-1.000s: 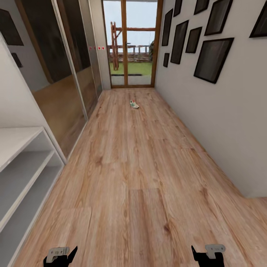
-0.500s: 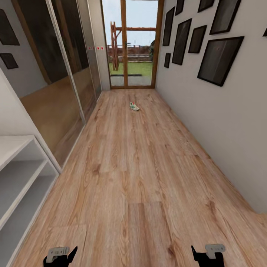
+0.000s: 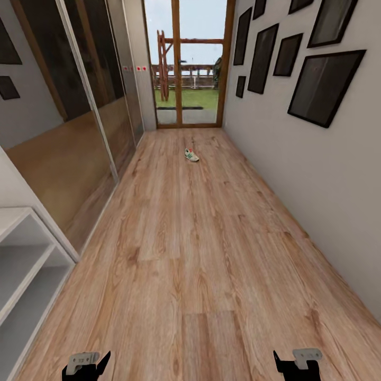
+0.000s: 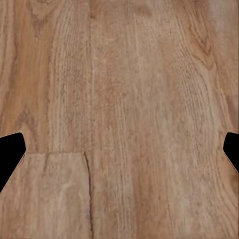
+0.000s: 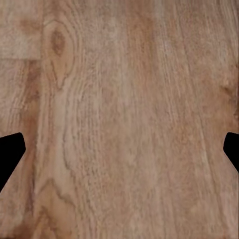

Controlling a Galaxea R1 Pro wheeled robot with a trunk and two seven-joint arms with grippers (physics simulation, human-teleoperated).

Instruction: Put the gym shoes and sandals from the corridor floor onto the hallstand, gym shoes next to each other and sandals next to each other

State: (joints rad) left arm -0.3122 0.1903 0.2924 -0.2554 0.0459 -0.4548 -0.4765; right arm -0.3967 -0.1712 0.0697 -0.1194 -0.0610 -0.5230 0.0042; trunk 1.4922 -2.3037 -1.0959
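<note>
Gym shoe [image 3: 191,155], one, lies far down the corridor floor [image 3: 201,254], near the glass door [image 3: 190,63]. Hallstand [image 3: 24,264] sits at your near left. Your left gripper [image 4: 119,152] and right gripper [image 5: 119,152] hang spread wide, empty, over bare planks.

No text, label, brand, number or sign can be read anywhere here. The small red marks [image 3: 133,68] on the mirrored sliding doors [image 3: 100,90] are too tiny and blurred to make out (they may be stickers, but no lettering resolves). The dark frames [image 3: 324,84] on the wall carry no legible writing, and the gym shoe [image 3: 191,155] is too small for any marking.
</note>
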